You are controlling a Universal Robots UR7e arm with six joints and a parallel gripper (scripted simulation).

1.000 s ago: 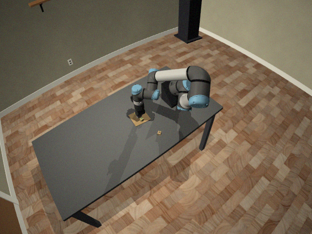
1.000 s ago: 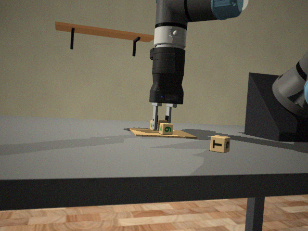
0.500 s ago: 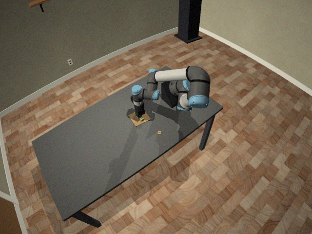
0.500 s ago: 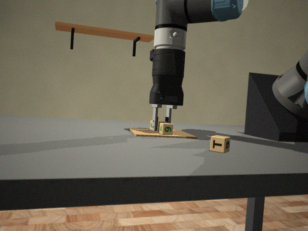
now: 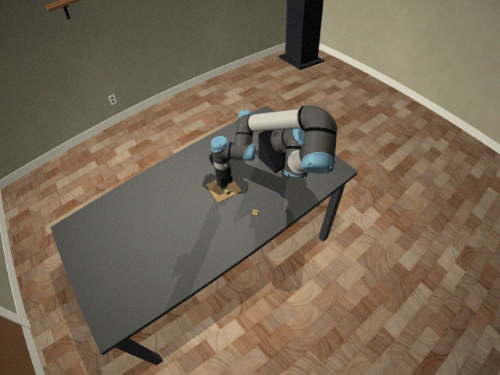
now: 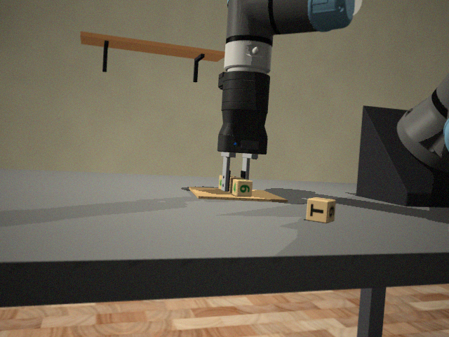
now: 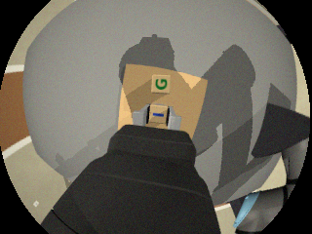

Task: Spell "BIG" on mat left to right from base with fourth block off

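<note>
Wrist view: the end effector (image 7: 158, 117) points straight down over the tan mat (image 7: 189, 100), pinching a block whose top face shows a blue mark; I take it for the I block (image 7: 158, 115), though the mark is too small to be sure
Neighbour: the G block (image 7: 160, 84) lies just beyond the held one, its green letter plain on top
Exterior view: the fingers (image 6: 226, 170) reach down to mat level, so the held block seems to rest on the mat or nearly so; a third block (image 6: 221, 180) shows partly behind the near finger, its letter hidden
Spare: the T block (image 6: 320, 209) sits on the dark surface (image 6: 144, 232), well apart from the mat and fully off it
Step in hand: setting the middle block into the row
Doing it well: confirm the block sits flat before releasing, spread the fingers only a little so neither nudges a neighbour, then lift straight up
Risk: neighbours stand close to both fingers, so a sideways drift could twist the row
Check: whether the letters read upright from the base cannot be told here
</note>
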